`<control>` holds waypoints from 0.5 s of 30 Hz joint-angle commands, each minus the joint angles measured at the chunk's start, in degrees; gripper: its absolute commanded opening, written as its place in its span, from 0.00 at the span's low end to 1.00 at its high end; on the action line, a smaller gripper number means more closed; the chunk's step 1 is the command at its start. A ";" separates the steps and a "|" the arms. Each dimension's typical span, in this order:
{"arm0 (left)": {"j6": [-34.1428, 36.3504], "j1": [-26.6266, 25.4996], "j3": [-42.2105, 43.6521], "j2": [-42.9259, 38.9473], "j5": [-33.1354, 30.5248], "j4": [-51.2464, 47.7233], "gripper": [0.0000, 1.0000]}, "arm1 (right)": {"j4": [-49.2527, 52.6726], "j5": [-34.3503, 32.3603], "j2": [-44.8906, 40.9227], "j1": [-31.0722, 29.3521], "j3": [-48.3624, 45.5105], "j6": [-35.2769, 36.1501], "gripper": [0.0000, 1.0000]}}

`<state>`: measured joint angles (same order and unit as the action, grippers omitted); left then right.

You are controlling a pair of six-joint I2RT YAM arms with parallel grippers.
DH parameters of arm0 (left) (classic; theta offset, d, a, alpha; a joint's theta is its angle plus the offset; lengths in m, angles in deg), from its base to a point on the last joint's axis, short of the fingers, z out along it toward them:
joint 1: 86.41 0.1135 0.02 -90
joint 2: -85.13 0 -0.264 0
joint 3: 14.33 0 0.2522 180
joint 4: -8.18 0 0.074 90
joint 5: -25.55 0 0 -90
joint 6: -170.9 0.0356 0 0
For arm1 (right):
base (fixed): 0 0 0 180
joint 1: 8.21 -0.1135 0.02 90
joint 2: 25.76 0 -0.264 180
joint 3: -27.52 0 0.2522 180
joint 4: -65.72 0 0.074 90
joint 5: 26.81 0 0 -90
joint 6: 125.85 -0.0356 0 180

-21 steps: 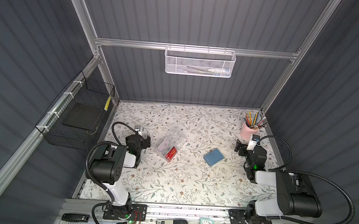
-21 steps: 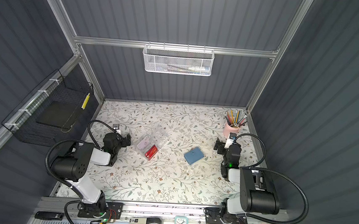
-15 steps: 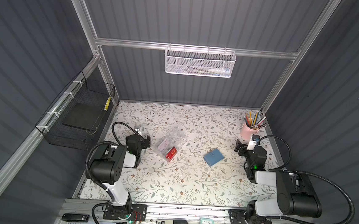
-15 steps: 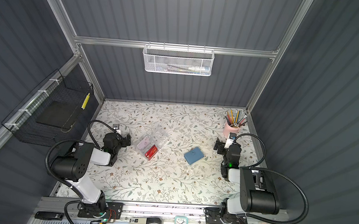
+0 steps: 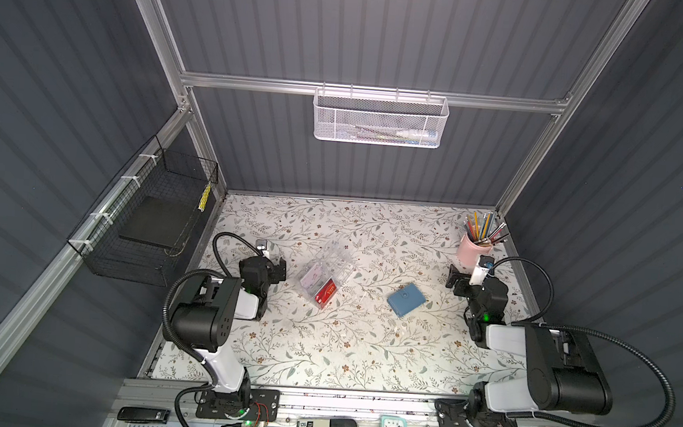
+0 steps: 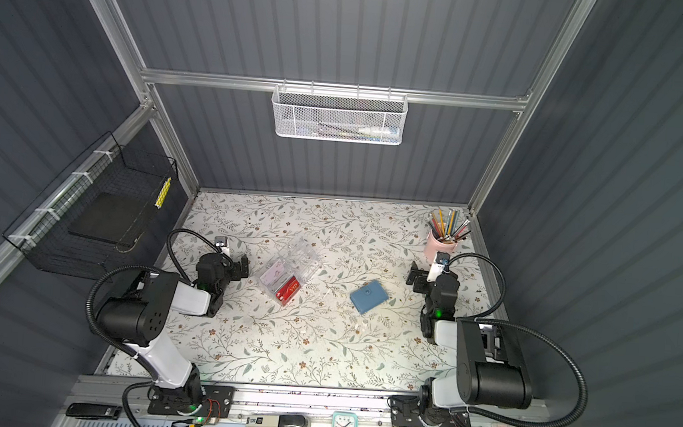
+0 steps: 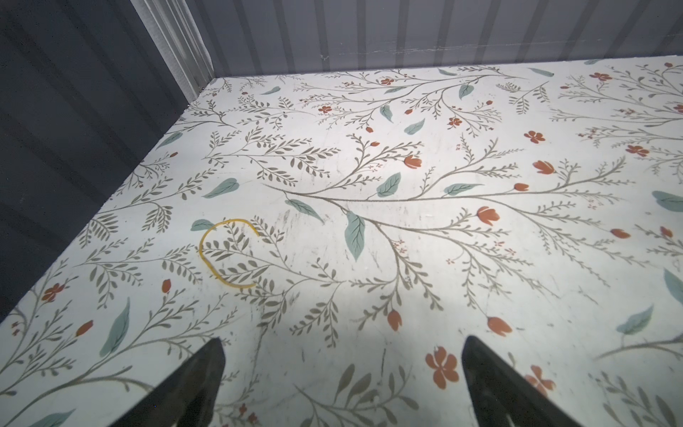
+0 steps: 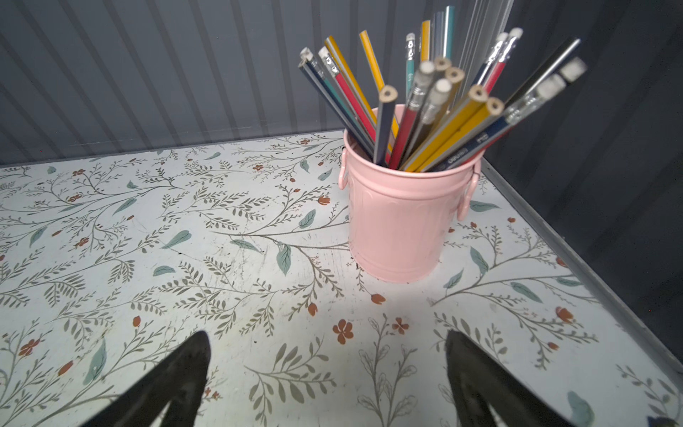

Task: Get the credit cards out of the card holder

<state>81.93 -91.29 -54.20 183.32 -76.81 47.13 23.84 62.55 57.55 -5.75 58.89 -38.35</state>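
The card holder [image 5: 406, 299] [image 6: 369, 296] is a slate-blue wallet lying folded shut, snap button up, right of the table's middle in both top views. The credit cards are hidden. My left gripper [image 5: 280, 269] [image 6: 244, 267] rests low at the table's left side, open, with only bare floral table between its fingers [image 7: 343, 342]. Low at the right side, my right gripper [image 5: 453, 276] [image 6: 415, 276] is also open and empty [image 8: 327, 334], a short way right of the card holder and facing the pencil cup. Neither wrist view shows the card holder.
A clear acrylic box [image 5: 329, 270] holding a red card [image 5: 325, 296] and a pink-white card lies left of centre. A pink pencil cup [image 5: 470, 249] [image 8: 403, 218] stands at the back right corner. A black wire basket [image 5: 155, 225] hangs on the left wall.
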 commanded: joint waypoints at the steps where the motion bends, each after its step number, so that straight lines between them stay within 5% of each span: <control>1: 0.76 0.23 -1.44 -1.30 0.46 -1.46 1.00 | 2.20 -4.24 -2.18 -0.85 1.37 0.21 0.99; 7: -2.18 -0.23 -8.94 -11.13 -3.70 -21.95 1.00 | 22.43 -18.74 -11.10 -2.60 7.03 -6.55 0.99; 12: -10.71 -2.20 -10.50 -15.80 -3.80 -27.11 1.00 | 42.66 -27.49 -18.66 -2.90 12.89 -25.65 0.99; 13: -13.99 -2.23 -11.34 -16.05 -3.14 -28.78 1.00 | 45.04 -27.10 -20.99 -2.75 13.14 -30.28 0.99; 15: -21.29 -2.23 -13.22 -17.15 -0.45 -34.55 1.00 | 40.43 -16.26 -24.01 -2.20 10.86 -29.82 0.99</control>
<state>71.33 -93.19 -65.22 167.13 -79.48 22.69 58.49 42.16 36.57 -8.27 70.85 -58.88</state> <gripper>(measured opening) 0.998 0.989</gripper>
